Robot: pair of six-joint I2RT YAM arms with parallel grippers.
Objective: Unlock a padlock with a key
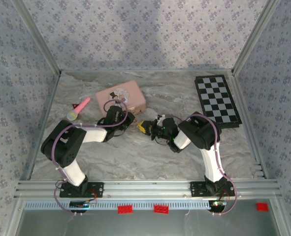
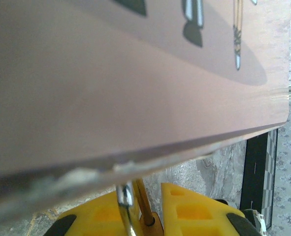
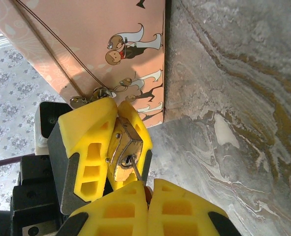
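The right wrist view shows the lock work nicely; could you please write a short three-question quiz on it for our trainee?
1. True or false: the right gripper pinches the key, its tip at the keyhole of the padlock.
2. What clamps the padlock? A) left gripper B) right gripper C) nothing
3. Fill in: behind the padlock is a pink ____.
Key: 1 true; 2 A; 3 box.
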